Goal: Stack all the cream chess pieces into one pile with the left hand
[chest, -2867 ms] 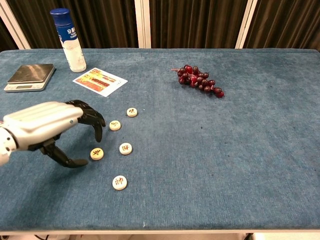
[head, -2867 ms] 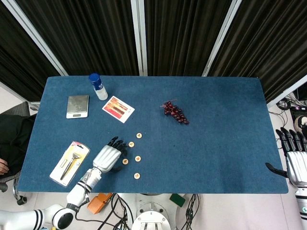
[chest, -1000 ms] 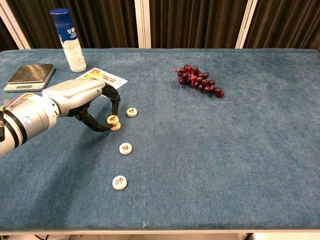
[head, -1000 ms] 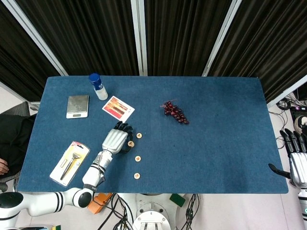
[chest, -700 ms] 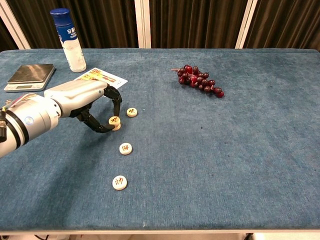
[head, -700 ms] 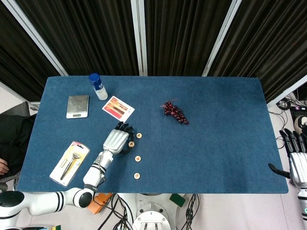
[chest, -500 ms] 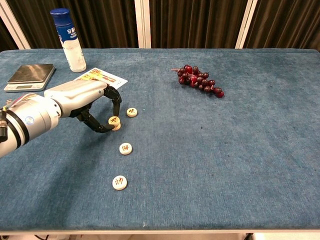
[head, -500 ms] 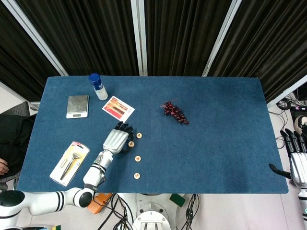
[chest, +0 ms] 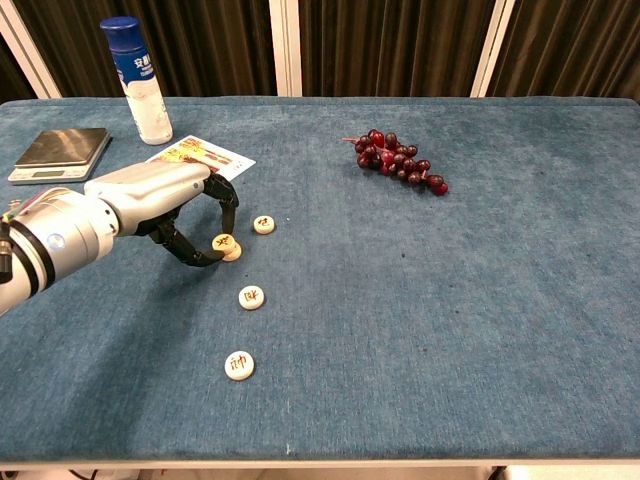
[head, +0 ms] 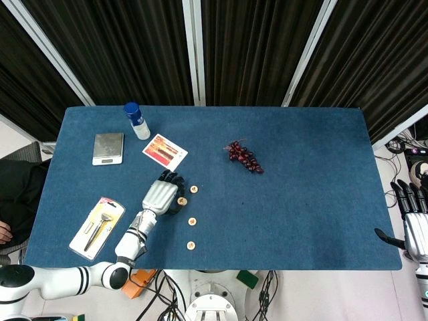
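Observation:
My left hand (chest: 150, 205) (head: 159, 194) pinches a cream chess piece (chest: 223, 243) between thumb and finger. That piece sits slightly tilted on, or just over, a second cream piece (chest: 234, 253); I cannot tell whether they touch. Three more cream pieces lie flat on the blue cloth. One (chest: 264, 224) (head: 194, 189) is just right of the hand, one (chest: 251, 297) (head: 192, 221) is nearer me, and one (chest: 239, 365) (head: 190, 245) is near the front edge. My right hand (head: 414, 224) hangs off the table's right edge with its fingers spread and nothing in it.
A blue-capped bottle (chest: 137, 80), a small scale (chest: 58, 152) and a printed card (chest: 200, 162) stand at the back left. A bunch of dark red grapes (chest: 400, 168) lies at the back centre. A packaged tool (head: 97, 226) lies left of my left forearm.
The left hand took a cream piece from the front group and carried it back onto the piece by the card. In the last second the held piece shifted slightly left and down.

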